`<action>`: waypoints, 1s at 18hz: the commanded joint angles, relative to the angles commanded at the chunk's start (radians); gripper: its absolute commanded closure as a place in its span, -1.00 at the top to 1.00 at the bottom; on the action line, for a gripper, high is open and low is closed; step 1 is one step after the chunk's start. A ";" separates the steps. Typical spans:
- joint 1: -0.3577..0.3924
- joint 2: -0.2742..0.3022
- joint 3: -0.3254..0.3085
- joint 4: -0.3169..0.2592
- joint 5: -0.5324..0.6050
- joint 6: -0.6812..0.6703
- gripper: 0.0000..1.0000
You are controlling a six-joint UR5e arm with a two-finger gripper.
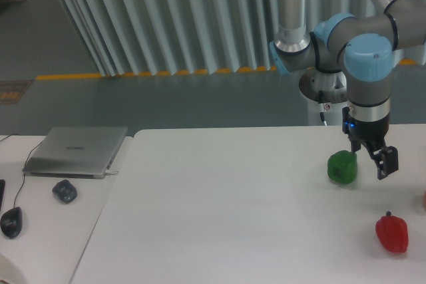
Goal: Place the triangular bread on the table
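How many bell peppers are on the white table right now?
2: a green pepper just left of the tool, and a red pepper nearer the front right. Something red shows at the right edge; it may be another.

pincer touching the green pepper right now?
No, the pincer hangs to the right of the green pepper, with white table showing between them.

Bench (pixel 219 217): large, plain white, flat-topped, with a rounded corner at rear left. Triangular bread: not visible.
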 joint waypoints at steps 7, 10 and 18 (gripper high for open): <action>0.163 -0.029 0.008 0.083 -0.023 0.093 1.00; 0.197 -0.055 0.008 0.144 -0.022 0.091 1.00; 0.325 -0.068 0.011 0.181 -0.035 0.306 1.00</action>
